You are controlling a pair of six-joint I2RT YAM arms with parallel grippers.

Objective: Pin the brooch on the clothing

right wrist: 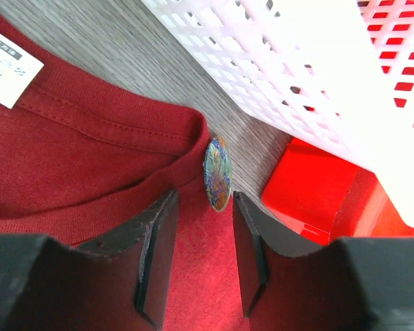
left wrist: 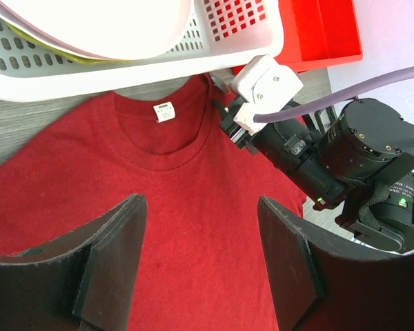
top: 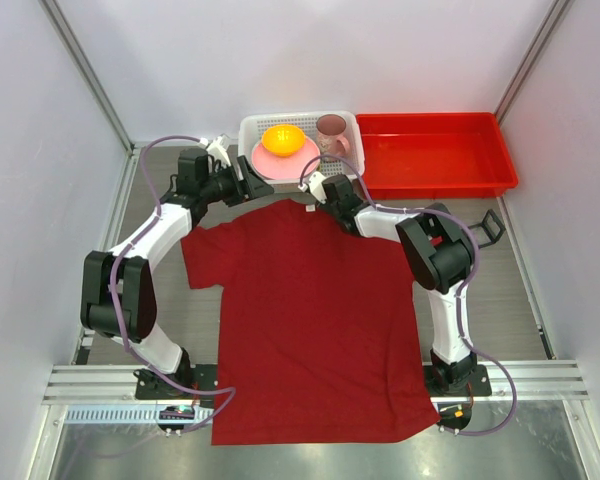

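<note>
The dark red T-shirt [top: 310, 320] lies flat on the table, collar towards the back. Its white neck label [left wrist: 164, 111] shows inside the collar. The brooch [right wrist: 217, 172], a small round disc with a coloured pattern, sits at the collar's right edge on the shoulder seam. My right gripper [right wrist: 205, 207] is open, its tips just short of the brooch, which stands close to the right finger without being gripped. My left gripper [left wrist: 202, 207] is open and empty above the table, to the left of the collar. In the top view both grippers, left [top: 263, 190] and right [top: 320, 190], flank the collar; the brooch is hidden there.
A white basket [top: 248, 130] with a pink plate [top: 302, 158], an orange bowl [top: 282, 139] and a pink cup [top: 331, 130] stands right behind the collar. A red plastic tray [top: 435, 152] stands to its right. Basket [right wrist: 310, 83] and tray [right wrist: 303, 193] lie close to my right gripper.
</note>
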